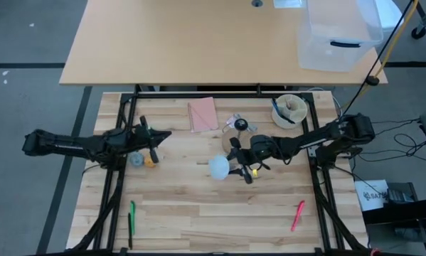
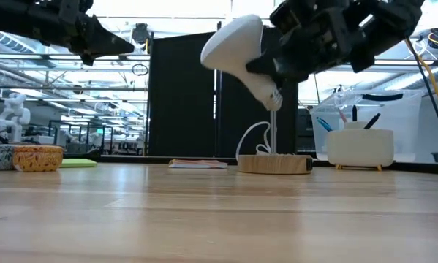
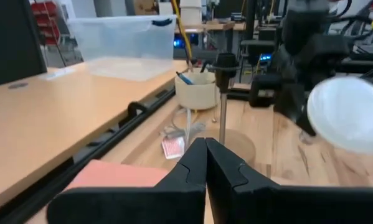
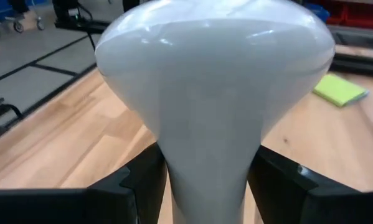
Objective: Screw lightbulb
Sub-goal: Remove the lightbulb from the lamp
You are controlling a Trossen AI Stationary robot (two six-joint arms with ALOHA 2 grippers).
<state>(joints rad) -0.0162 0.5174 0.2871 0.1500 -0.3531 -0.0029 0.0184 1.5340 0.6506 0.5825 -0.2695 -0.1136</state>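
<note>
The lightbulb (image 1: pixel 218 168) is white, with a frosted dome and a silvery screw base (image 2: pixel 275 98). It hangs in the air near the table's middle with my right gripper (image 1: pixel 236 162) shut on it. Just beyond it, on the far side, a round wooden disc (image 2: pixel 275 164) carries a black socket (image 3: pixel 224 61) on a thin post. A bundled white cord with a red-and-white tag lies beside the disc. My left gripper (image 1: pixel 161 135) is shut on nothing, raised over the table's left part and pointing toward the bulb. My right gripper pinches the bulb's tapering neck (image 4: pixel 205 177) between its two fingers (image 4: pixel 139 180), one on each side, just behind the dome. The fingers come from the table's right, nearly level. The bulb is lifted clear and tilted, dome (image 2: pixel 233 40) up toward the left, screw base lower.
A pink pad (image 1: pixel 203 114) lies far of centre. A white cup (image 1: pixel 291 110) holding pens stands at the far right. A green pen (image 1: pixel 131 217) and a pink pen (image 1: pixel 298 215) lie near the front edge. Small containers (image 1: pixel 143 160) sit by the left arm.
</note>
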